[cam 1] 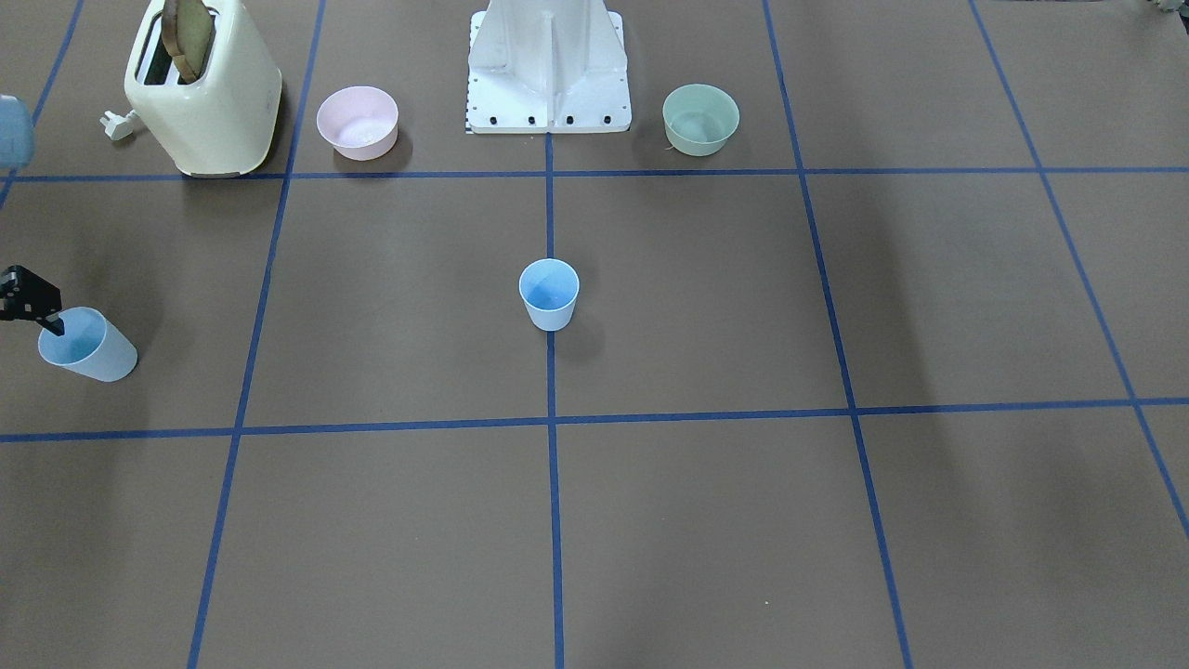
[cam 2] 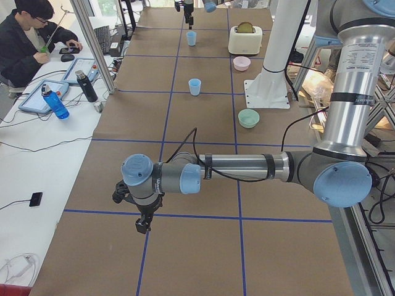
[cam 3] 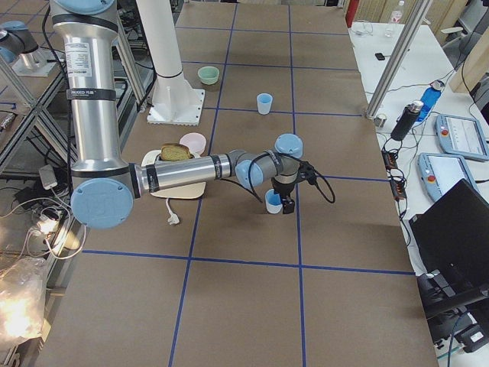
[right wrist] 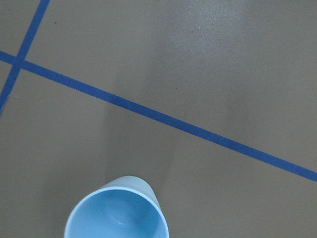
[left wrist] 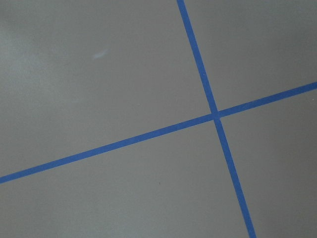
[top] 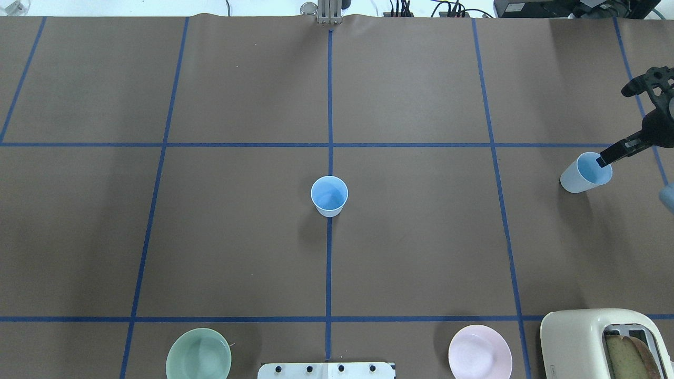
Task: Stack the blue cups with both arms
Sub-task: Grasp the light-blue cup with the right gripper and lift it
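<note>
A cream toaster, pink bowl, white pedestal and green bowl line the robot's edge of the counter, blocking nothing. The centre blue cup stands on a tape line. The far blue cup stands out on the robot's right, with one finger of the right gripper at its rim, seemingly dipped inside; it does not pinch the wall yet. The left gripper hangs over bare counter, well apart from both cups, and it stands wide open.

label on right arm, print too small to read
</note>
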